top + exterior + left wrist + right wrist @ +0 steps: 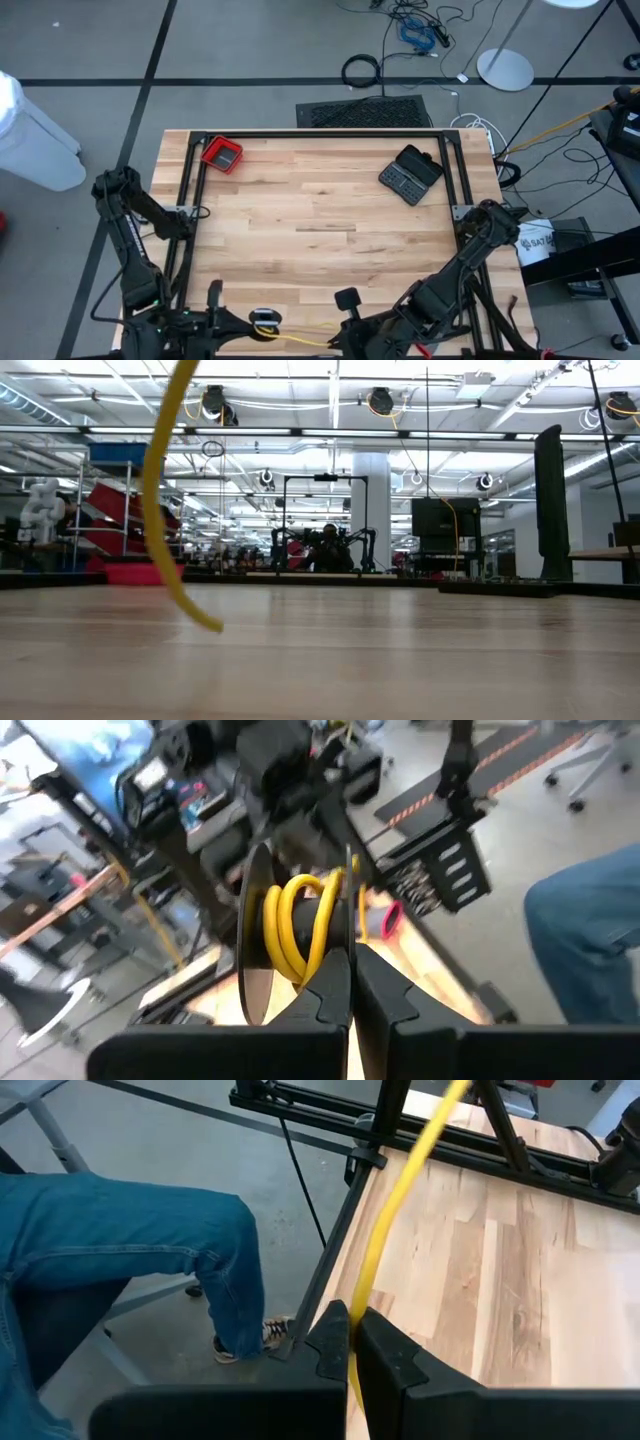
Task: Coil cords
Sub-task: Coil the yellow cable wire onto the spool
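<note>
Left hand (350,985) at near tabletop (320,215) edge, clenched on black spool (255,935) wound with yellow cord (295,925). Right hand (350,1345) at same edge, clenched on yellow cord, which stretches between both hands. Red tray (222,154), black case (410,174) at far side. Person's jeans leg (120,1250) beside tabletop.

Grey floor (250,40) crossed by dark lines. White lamp base (505,68) near loose cables. Ceiling strip lights (300,405) lit.

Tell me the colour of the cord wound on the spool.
Yellow cord; clearest in the left wrist view.
</note>
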Robot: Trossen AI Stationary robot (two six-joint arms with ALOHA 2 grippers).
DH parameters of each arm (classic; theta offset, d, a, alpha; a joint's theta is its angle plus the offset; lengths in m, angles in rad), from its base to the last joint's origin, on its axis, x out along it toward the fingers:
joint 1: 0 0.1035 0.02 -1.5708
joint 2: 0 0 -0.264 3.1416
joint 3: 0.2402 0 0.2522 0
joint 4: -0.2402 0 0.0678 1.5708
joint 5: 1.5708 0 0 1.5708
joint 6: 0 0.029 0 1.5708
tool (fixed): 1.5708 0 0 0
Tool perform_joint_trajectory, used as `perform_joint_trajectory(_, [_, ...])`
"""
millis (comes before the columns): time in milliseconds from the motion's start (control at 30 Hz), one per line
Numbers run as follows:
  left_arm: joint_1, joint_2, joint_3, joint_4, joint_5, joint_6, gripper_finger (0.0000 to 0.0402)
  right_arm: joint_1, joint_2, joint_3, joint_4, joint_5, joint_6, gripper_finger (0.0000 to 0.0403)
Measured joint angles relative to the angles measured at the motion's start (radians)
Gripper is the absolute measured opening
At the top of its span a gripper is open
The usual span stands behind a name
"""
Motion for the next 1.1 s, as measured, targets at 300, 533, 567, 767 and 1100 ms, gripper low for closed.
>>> perform_joint_trajectory(300, [0.003,0.004,0.000,0.099,0.084,0.061,0.0002,-0.019,0.011,0.000,0.044,0.003,-0.073,0.0000])
perform_joint_trajectory(533, [0.039,0.006,0.000,0.135,0.191,0.063,0.0002,-0.021,0.016,0.000,0.107,0.003,-0.131,0.0000])
perform_joint_trajectory(567, [0.044,0.006,0.000,0.145,0.206,0.063,0.0002,-0.021,0.018,-0.001,0.104,0.002,-0.135,0.0000])
perform_joint_trajectory(767, [0.064,0.008,0.000,0.174,0.278,0.064,0.0002,-0.029,0.037,-0.001,0.106,-0.021,-0.159,0.0000])
perform_joint_trajectory(1100, [0.094,0.077,0.000,0.345,0.454,0.208,0.0002,-0.047,0.040,-0.001,0.161,-0.026,-0.197,0.0000])
